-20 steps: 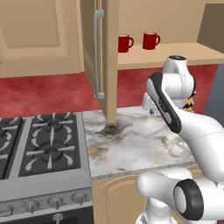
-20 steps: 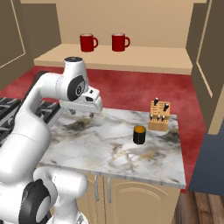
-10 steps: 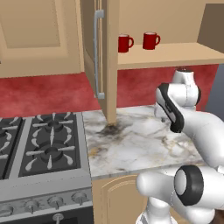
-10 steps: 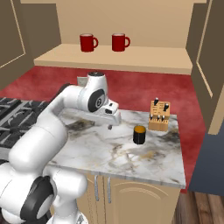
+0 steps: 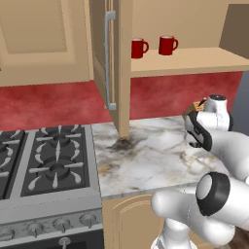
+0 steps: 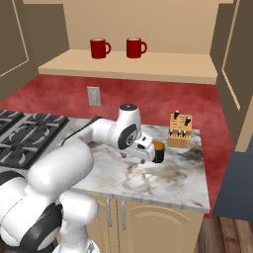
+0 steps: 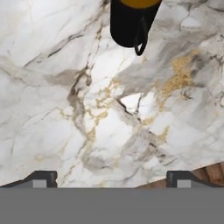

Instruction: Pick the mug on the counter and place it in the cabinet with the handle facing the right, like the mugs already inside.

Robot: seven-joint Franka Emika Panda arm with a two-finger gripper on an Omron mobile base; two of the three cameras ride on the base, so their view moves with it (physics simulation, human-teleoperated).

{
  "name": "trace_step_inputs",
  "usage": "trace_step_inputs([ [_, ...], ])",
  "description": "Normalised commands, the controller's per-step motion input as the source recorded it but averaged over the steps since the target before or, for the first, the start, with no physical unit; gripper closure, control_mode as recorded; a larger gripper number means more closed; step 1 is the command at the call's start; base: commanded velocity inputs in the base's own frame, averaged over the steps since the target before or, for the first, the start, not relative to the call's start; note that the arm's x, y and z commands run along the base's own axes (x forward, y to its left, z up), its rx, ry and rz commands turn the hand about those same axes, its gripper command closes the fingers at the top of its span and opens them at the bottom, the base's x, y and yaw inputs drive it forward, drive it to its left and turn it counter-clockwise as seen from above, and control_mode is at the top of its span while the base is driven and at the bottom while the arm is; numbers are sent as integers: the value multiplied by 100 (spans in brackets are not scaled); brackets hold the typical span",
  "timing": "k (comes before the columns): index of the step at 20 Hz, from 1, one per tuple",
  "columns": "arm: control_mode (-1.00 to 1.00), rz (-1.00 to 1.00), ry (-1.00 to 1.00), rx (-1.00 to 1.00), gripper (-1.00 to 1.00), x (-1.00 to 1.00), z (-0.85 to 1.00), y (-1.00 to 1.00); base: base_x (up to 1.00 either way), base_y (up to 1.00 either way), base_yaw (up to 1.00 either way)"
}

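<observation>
Closing in on the mug (image 7: pixel 131 22) with your gripper (image 7: pixel 111 179) spread wide, holding nothing.
Its handle (image 7: pixel 141 37) faces you on the counter (image 7: pixel 65 109), so expect reorienting before shelving.

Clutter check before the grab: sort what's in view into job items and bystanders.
Job: black mug; marble counter; open cabinet; end effector, open, beside the mug.
Bystanders: two red mugs; knife block; gas stove; wall outlet.
</observation>
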Motion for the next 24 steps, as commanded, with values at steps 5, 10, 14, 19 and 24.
trace_step_inputs([
  [5,-100,-1,-6,0,-100,27,-33,-61,0,0,0],
  [10,-100,2,-5,0,-100,45,-28,-45,0,0,0],
  [14,-100,8,-5,0,-100,44,-8,-26,0,0,0],
  [19,-100,7,-3,0,-100,37,-2,-19,0,0,0],
  [24,-100,4,0,0,-100,28,0,1,0,0,0],
])
